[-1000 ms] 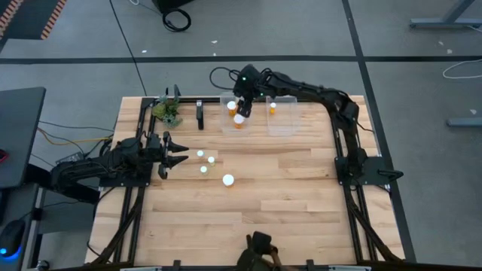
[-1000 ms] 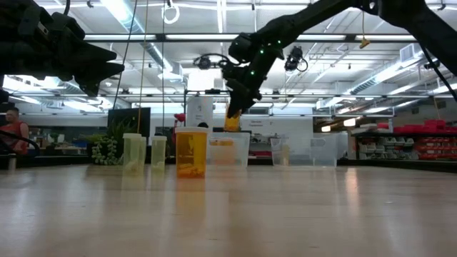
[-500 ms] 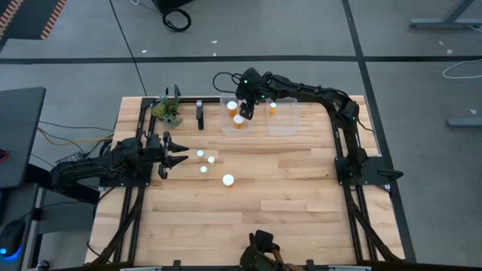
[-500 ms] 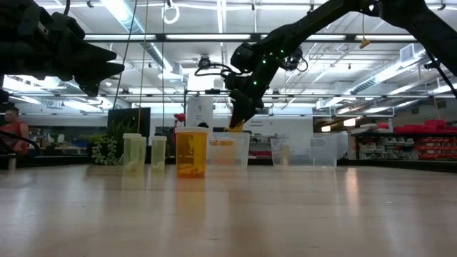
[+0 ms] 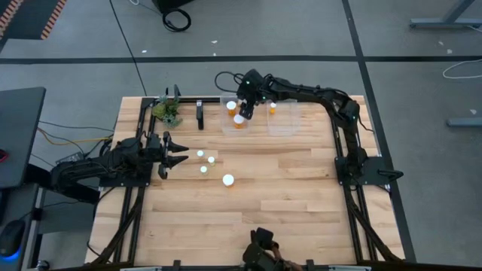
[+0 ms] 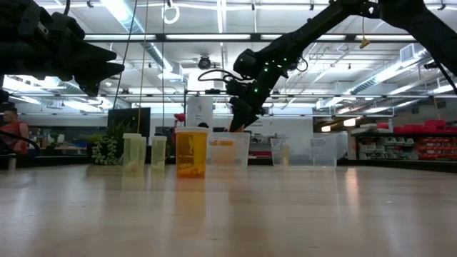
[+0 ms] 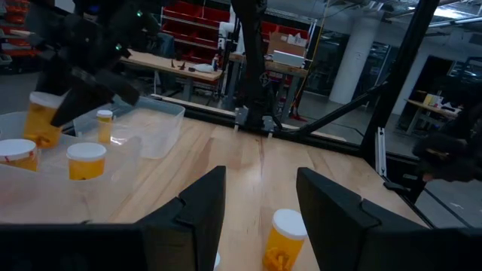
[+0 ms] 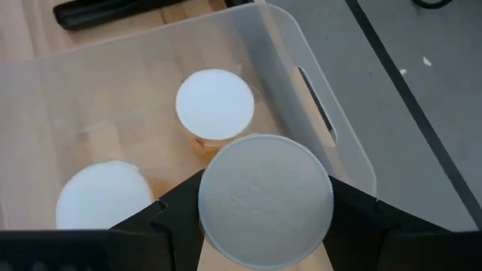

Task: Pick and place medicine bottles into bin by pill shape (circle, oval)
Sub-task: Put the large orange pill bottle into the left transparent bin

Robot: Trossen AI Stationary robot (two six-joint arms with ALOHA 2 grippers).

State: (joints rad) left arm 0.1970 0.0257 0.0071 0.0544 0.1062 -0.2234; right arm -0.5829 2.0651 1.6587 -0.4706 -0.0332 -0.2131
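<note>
Right wrist view shows right gripper [image 8: 263, 207] fingers clamped on a white-capped medicine bottle [image 8: 265, 200], above two capped bottles [image 8: 215, 105] inside the clear bin [image 8: 316, 98]. High view places that bin [image 5: 235, 113] at table's far edge, second clear bin [image 5: 282, 115] beside it. Left gripper [image 5: 179, 156] spread, empty, near three loose bottles [image 5: 227, 179] mid-table
</note>
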